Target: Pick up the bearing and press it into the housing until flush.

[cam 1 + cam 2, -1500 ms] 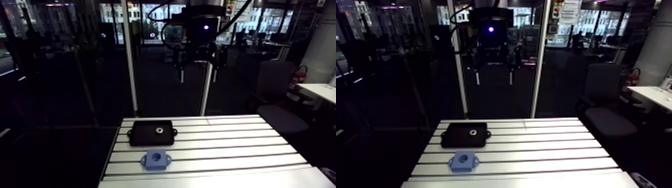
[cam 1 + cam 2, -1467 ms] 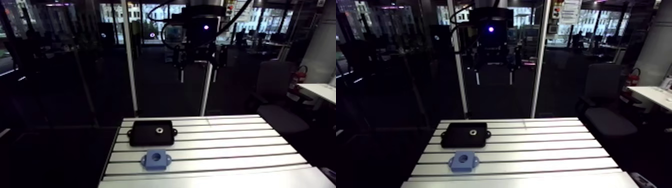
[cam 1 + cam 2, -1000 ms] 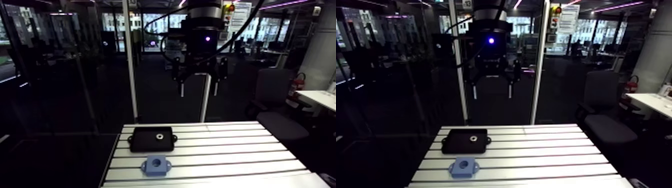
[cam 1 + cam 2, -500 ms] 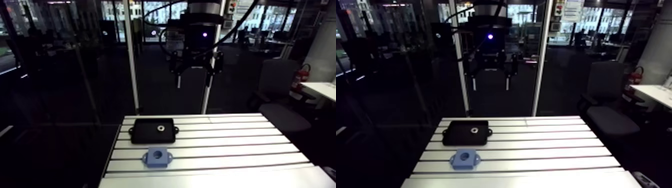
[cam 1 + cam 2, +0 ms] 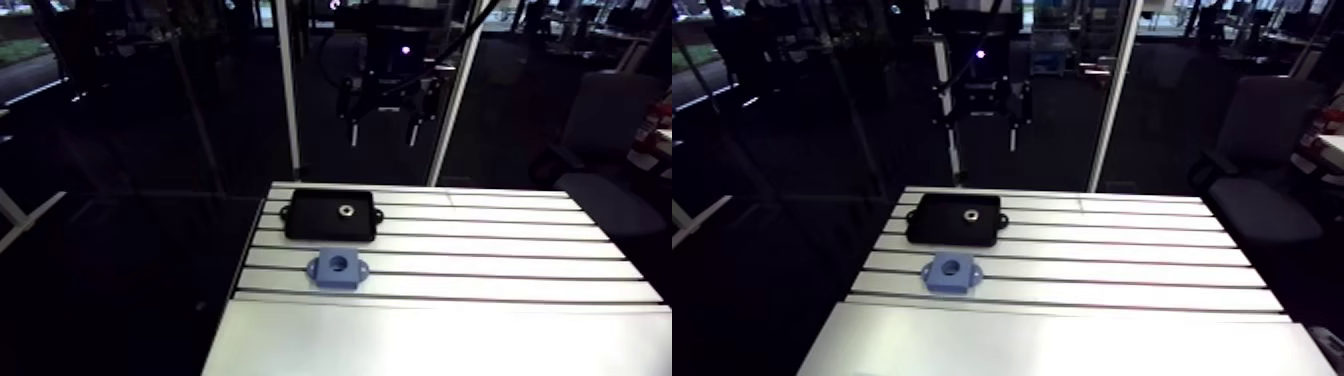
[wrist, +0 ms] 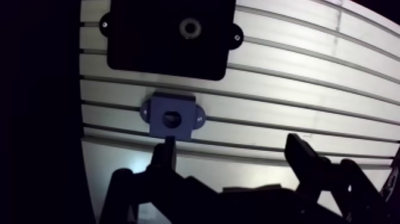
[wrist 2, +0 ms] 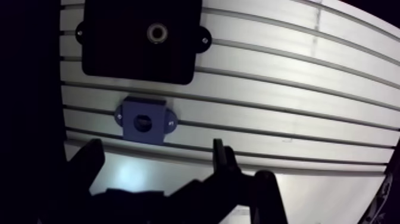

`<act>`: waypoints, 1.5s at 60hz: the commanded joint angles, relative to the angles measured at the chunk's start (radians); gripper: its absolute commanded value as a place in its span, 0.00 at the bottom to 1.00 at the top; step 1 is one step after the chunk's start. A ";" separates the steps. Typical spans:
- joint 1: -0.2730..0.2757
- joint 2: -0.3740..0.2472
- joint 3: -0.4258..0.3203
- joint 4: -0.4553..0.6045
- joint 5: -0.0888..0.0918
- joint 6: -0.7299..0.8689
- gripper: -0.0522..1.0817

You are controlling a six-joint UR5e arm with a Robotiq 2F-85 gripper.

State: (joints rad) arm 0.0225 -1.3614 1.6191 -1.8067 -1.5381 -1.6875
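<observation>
bearing lies in black tray; blue housing just beside it; fingers hang high, apart.

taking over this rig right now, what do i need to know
The gripper is open and empty, hanging high above the table.
The bearing lies in the black tray, not yet picked up.
The housing, blue, sits on the table just in front of the tray, apart from it, its bore empty.
Done: nothing yet.
Left: descend on the bearing, grasp it, carry it to the housing, press it in until flush.
</observation>
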 commanded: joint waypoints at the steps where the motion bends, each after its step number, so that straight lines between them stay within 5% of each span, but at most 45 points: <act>1: 0.031 0.077 -0.003 -0.097 -0.003 0.011 0.05; 33: 0.039 0.142 -0.005 -0.207 -0.003 0.033 0.05; 55: 0.081 0.227 -0.048 -0.216 -0.007 0.195 0.05; 66: 0.102 0.282 -0.073 -0.217 -0.034 0.225 0.05; 90: 0.102 0.327 -0.094 -0.221 -0.052 0.224 0.05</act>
State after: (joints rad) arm 0.1233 -1.0500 1.5292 -2.0257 -1.5787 -1.4645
